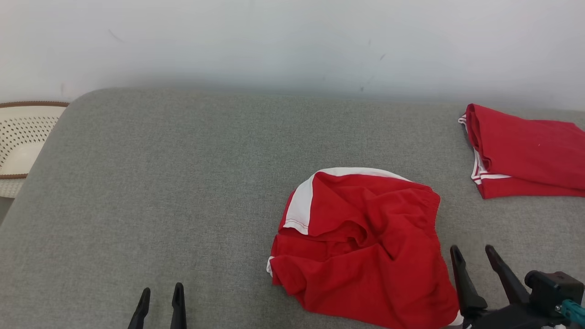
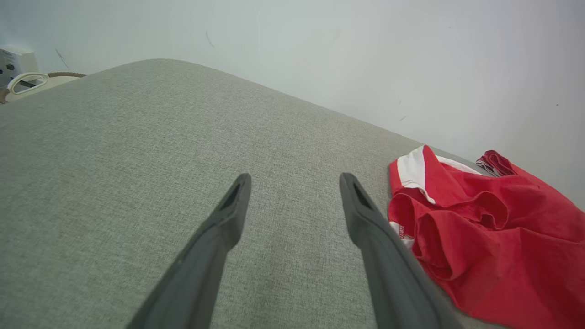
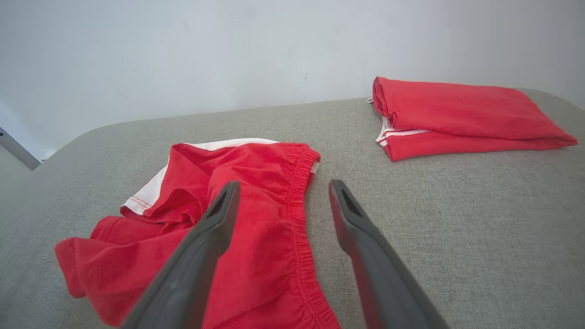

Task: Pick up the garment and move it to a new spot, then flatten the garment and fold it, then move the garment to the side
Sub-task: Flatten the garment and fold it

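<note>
- The red shorts [image 1: 361,242] are lying crumpled right of centre on the grey cushion [image 1: 160,183].
- The left gripper [image 1: 162,289] and right gripper [image 1: 472,250] are standing wide and empty; the right is hovering beside the waistband.
- Risk: pinching bunched layers together, hindering flattening.

L pincer [image 1: 162,294] & R pincer [image 1: 472,251] both spread wide.

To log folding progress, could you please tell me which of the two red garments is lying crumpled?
The red garment with the broad white panel, beside the right gripper; the other red garment, farther back, lies neatly folded.
</note>
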Controlling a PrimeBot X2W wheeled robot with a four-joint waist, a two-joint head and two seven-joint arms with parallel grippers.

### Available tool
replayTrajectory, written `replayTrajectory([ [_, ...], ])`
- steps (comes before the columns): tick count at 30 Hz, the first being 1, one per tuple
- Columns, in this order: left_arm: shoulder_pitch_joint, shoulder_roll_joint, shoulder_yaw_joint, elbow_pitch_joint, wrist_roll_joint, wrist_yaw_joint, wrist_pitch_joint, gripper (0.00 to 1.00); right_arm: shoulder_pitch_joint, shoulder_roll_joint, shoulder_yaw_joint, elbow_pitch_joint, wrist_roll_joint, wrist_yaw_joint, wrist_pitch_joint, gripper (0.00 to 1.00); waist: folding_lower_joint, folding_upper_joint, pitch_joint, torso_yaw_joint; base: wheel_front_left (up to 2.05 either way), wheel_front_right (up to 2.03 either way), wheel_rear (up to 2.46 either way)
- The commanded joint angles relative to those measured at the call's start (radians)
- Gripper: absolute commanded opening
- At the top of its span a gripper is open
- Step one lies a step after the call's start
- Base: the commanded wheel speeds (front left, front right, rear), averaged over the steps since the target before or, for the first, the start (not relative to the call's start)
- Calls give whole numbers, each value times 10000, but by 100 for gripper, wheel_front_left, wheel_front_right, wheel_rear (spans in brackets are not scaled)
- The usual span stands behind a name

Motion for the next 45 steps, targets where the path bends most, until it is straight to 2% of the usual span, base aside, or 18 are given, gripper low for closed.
replayTrajectory([
  [1,-29,1,46,-1,39,-33,-34,100,-101,23,34,83,-89,5,-198,100,0,0,-17,-14,0,0,0],
  [2,-8,1,47,-32,87,-36,-34,100,-270,79,145,156,-184,5,-707,100,0,0,-51,-35,0,0,0],
  [9,16,1,-72,-100,210,-15,-34,100,-538,325,414,643,-513,5,-2292,100,0,0,-170,-126,0,0,0],
  [14,-207,1,-218,90,433,-321,-34,100,-594,465,616,1220,-750,5,-3018,100,0,0,-184,-277,0,0,0],
  [17,-440,1,-627,406,681,-641,-34,100,-750,537,882,1754,-752,5,-3336,100,0,0,-109,-481,0,0,0],
  [24,-1172,3,-1437,1471,962,-1165,-35,100,-1102,588,1192,2343,-627,5,-3679,100,0,0,189,-977,0,0,0],
  [38,-2268,13,-1969,3095,880,-1423,-34,100,-1610,603,1560,3012,-327,5,-3978,100,0,0,559,-1850,0,0,0],
  [39,-2351,41,-2000,3192,892,-1418,-34,79,-1604,603,1577,3047,-301,5,-3994,100,0,0,556,-1877,0,0,0],
  [40,-2483,76,-1983,3237,909,-1421,-35,14,-1588,603,1593,3089,-290,5,-4002,100,0,0,547,-1895,0,0,0],
  [41,-2548,117,-2001,3281,930,-1421,-35,0,-1581,604,1605,3126,-278,5,-4024,100,0,0,541,-1899,0,0,0],
  [45,-2830,333,-1917,3058,1100,-1429,-34,0,-1588,603,1592,3238,-216,5,-4098,100,0,0,512,-1788,0,0,0],
])
